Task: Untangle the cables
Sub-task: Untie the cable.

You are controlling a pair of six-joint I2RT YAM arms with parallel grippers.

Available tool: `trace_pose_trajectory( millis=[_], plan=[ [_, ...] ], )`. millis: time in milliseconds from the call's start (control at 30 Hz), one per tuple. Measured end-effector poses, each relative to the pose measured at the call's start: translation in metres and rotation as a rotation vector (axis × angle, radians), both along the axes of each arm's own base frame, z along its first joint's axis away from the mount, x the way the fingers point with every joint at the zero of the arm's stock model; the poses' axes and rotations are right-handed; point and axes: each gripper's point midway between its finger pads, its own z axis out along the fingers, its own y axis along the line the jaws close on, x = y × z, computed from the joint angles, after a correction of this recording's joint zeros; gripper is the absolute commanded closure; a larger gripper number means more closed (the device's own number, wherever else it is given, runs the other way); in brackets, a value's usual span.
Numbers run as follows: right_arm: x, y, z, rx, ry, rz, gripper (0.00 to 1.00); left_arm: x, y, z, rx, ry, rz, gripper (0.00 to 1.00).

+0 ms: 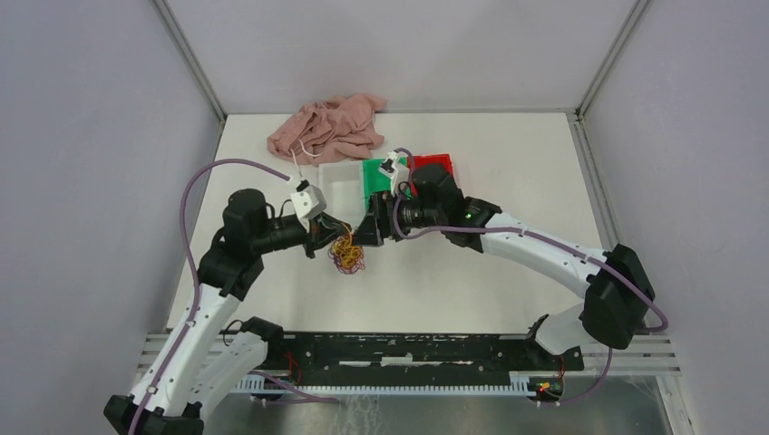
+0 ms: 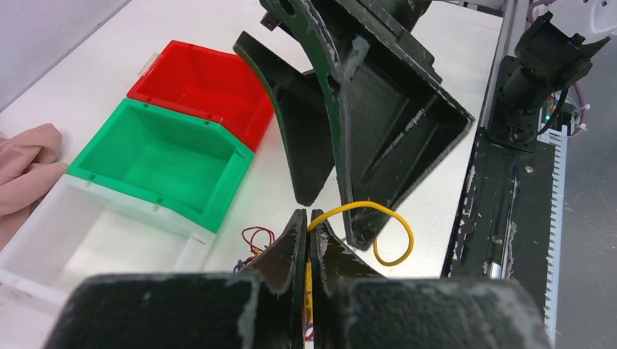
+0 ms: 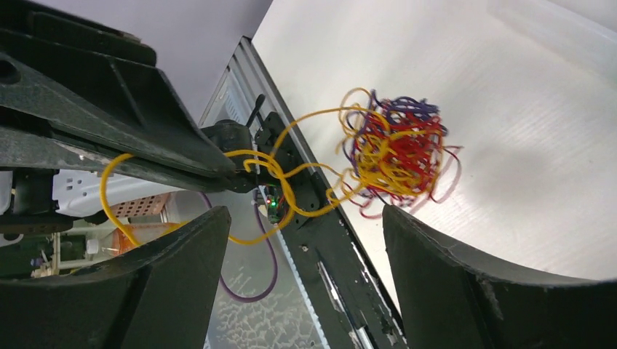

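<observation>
The cables are a small tangle of yellow, red and purple strands near the table's middle. In the right wrist view the tangle trails by yellow strands from the left gripper's tips. My left gripper is shut on a yellow cable, which loops out to the right of its jaws. My right gripper faces it closely from the right, open, with nothing between its fingers. A yellow loop passes just beyond its fingertips.
A red bin, a green bin and a white bin stand in a row behind the grippers. A pink garment lies at the back. A black rail runs along the near edge.
</observation>
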Motion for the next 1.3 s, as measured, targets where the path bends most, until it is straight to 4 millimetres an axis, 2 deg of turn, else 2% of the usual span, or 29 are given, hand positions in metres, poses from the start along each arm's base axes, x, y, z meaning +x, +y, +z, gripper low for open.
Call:
trace_pose_trajectory(
  millis=[200,333,633,767,1000,1067,1133,1300],
  plan=[
    [-0.007,0.020,0.004,-0.005,-0.049,0.042,0.15,0.000,-0.002,0.004,-0.001,-0.001,-0.009,0.97],
    [-0.007,0.027,-0.002,-0.023,-0.059,0.040,0.15,0.000,-0.003,0.011,-0.009,-0.012,-0.009,0.97],
    [0.005,0.030,-0.022,-0.078,-0.055,-0.028,0.21,-0.001,-0.007,0.040,-0.069,0.005,-0.003,0.97],
    [0.013,0.033,-0.023,-0.073,-0.061,-0.072,0.23,-0.003,-0.010,0.046,-0.091,0.050,-0.010,0.97],
    [0.018,0.029,-0.041,-0.062,-0.053,-0.135,0.23,-0.010,-0.010,0.050,-0.107,0.127,0.002,0.97],
    [0.017,0.025,-0.051,-0.070,-0.048,-0.150,0.22,-0.012,-0.010,0.056,-0.114,0.136,0.003,0.97],
    [0.016,0.019,-0.065,-0.094,-0.037,-0.165,0.21,-0.014,-0.010,0.070,-0.132,0.119,-0.001,0.97],
    [0.009,-0.015,-0.126,-0.246,0.019,-0.225,0.21,-0.024,-0.009,0.122,-0.189,-0.018,-0.034,0.97]
  ],
)
